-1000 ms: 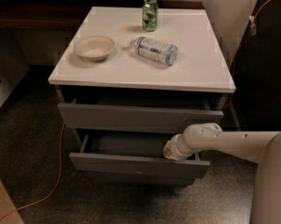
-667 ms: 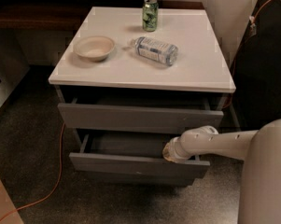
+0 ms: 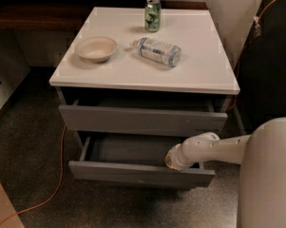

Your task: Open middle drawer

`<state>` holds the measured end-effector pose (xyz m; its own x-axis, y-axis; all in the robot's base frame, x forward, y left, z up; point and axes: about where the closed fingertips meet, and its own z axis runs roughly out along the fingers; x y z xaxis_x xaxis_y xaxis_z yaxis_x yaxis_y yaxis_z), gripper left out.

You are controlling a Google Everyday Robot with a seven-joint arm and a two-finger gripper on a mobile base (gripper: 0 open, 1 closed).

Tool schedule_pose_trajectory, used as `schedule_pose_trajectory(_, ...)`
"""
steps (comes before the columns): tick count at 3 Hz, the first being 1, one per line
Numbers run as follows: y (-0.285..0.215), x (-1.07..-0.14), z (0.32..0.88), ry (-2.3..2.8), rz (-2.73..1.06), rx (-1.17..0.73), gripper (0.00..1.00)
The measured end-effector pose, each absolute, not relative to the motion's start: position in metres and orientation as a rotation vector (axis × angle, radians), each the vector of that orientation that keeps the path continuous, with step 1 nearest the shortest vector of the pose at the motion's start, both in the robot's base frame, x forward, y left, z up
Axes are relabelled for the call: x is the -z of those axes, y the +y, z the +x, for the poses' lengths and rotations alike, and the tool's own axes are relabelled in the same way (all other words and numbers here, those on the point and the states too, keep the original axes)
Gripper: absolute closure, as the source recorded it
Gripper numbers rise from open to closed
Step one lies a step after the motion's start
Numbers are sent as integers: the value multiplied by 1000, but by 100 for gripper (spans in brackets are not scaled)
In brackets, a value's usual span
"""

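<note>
The middle drawer [image 3: 133, 174] is a grey, handleless, flat-fronted drawer. It stands pulled well out from the cabinet, with its shallow grey box showing and a tiny pale speck mid-front. My gripper [image 3: 172, 159] is at the end of the pale arm that reaches in from the right. It sits just behind the right part of the drawer front, inside the box. The front partly hides it.
The grey drawer above [image 3: 142, 120] stands slightly out. On the white cabinet top [image 3: 214, 75] are a pale bowl [image 3: 96, 48], a plastic bottle lying on its side [image 3: 157, 52] and a green can [image 3: 152, 14]. An orange cable [image 3: 57, 184] runs over the floor at left. A large pale arm link [image 3: 266, 175] fills the lower right.
The middle drawer front sits slightly lower and nearer than before. The large pale arm link has moved a little further into the right of the view. The gripper stays at the drawer's right part.
</note>
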<state>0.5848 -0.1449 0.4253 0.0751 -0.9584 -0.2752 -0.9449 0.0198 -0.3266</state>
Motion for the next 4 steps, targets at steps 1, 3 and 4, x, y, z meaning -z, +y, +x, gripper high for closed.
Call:
schedule_pose_trajectory(1,-146,-420,568,1910,-1921,14,100)
schedule_pose_trajectory(3,-140,-411,523,1954,-1912,-75,100)
schedule_pose_trajectory(4,-140,-409,505,1977,-1898,-99,100)
